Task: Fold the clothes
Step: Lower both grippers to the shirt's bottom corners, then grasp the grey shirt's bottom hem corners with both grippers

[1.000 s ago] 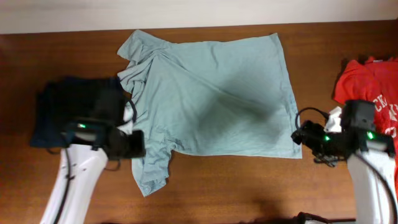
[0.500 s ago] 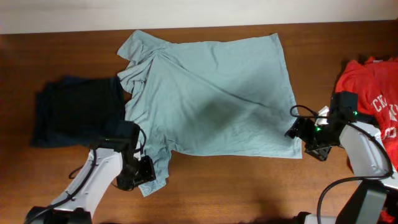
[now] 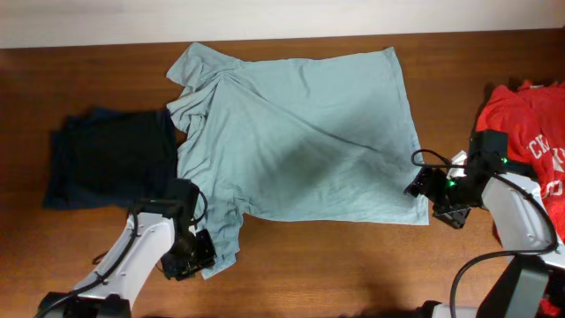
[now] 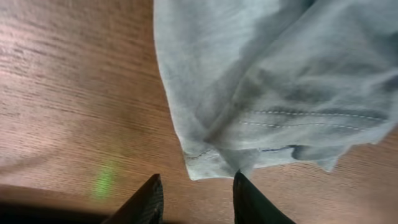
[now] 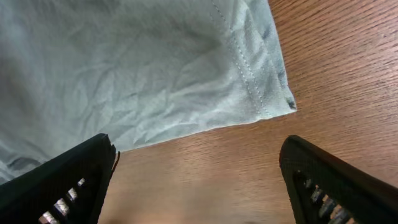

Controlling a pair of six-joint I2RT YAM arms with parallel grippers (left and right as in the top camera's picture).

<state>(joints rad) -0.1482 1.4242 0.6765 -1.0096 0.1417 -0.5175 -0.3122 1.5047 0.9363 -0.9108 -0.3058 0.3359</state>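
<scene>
- Across the middle of the overhead frame, the pale grey-blue T-shirt (image 3: 300, 132) lay spread on the wooden table (image 3: 353, 274), its hem toward the right and its neck end toward the left.
- Its right half was fairly flat, with soft diagonal creases. Its left half was bunched into folds, with one sleeve crumpled at the upper left and the other trailing toward the lower left.
- At the left of the frame, a dark navy shirt (image 3: 106, 168) sat in a low heap, its right edge just beside the pale shirt's neck end.
- At the right edge, a red shirt (image 3: 525, 124) with white lettering was partly cut off by the frame and lay apart from the pale shirt's hem.
- At the lower left, the left gripper (image 3: 192, 258) was at the tip of the trailing sleeve. In its wrist view the fingers stood a narrow gap apart, and the stitched sleeve corner ended right at their tips. Whether they touched the cloth could not be told.
- At the lower right corner of the hem, the right gripper (image 3: 424, 187) had its fingers spread wide, one on the cloth side and one over bare wood, gripping nothing.
- The shirt's upper edge ran close to the table's far edge.
- Bare wood showed along the bottom of the frame, between the hem and the red shirt, and above the navy shirt.
</scene>
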